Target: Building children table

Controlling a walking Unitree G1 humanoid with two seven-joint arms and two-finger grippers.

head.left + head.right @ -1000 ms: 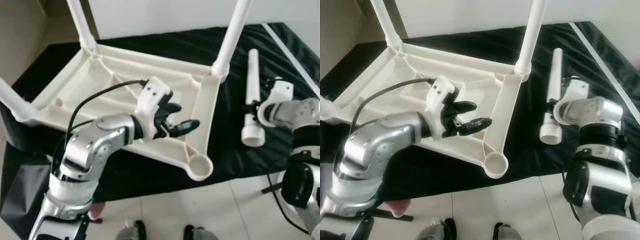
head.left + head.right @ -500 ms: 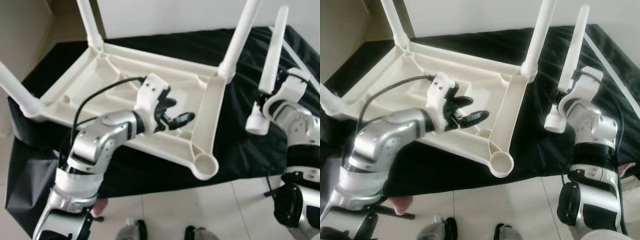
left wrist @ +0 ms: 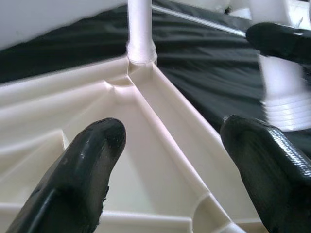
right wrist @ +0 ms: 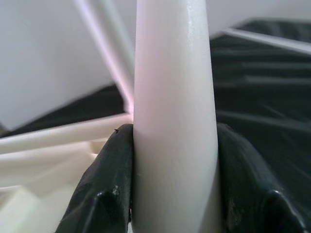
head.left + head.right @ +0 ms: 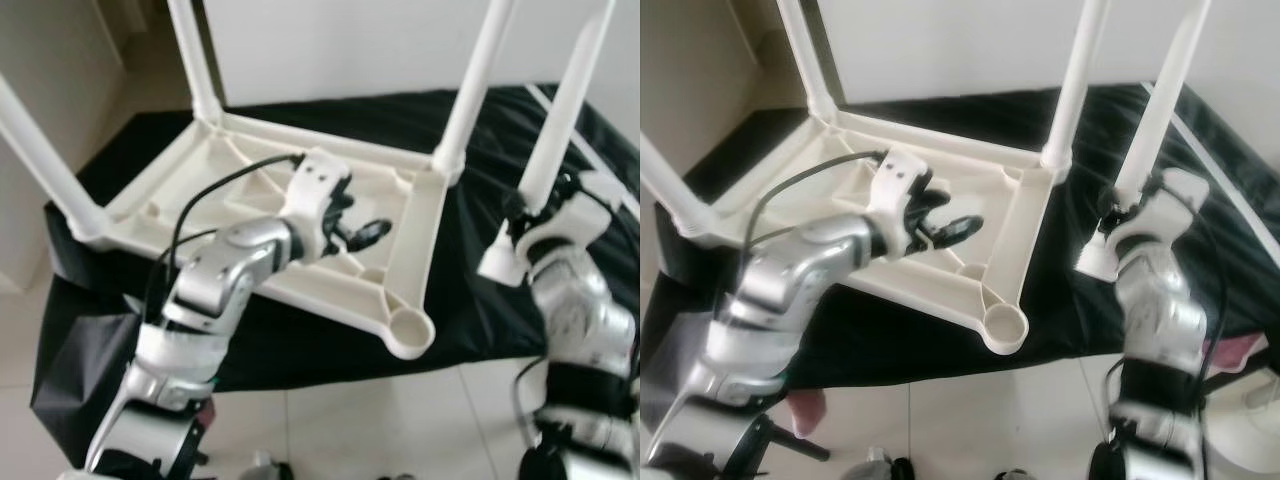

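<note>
A white plastic children's table top [image 5: 250, 210] lies upside down on a black cloth [image 5: 480, 300] spread over a raised work table. Three white legs already stand up from its corners, among them the far-right fitted leg [image 5: 470, 100]. The near-right round empty socket [image 5: 405, 330] faces up at the corner closest to the robot.

The left gripper [image 5: 360, 232] hovers low over the ribbed underside of the top, its two black fingers spread wide with nothing between them; the ribs lie just beneath the fingers [image 3: 87, 160] and the empty socket sits a little nearer the robot than the fingertips.

The right gripper [image 4: 170, 184] is clamped on the loose white tapered leg [image 5: 565, 110], both pads pressed against its sides. That leg stands nearly upright, its wide ridged end [image 5: 497, 265] just below the gripper and its thin end high above, off to the right of the table top and apart from it.

A second ago this leg lay flat on the cloth; half a second ago it was raised at a tilt; now it is steeper and higher.
</note>
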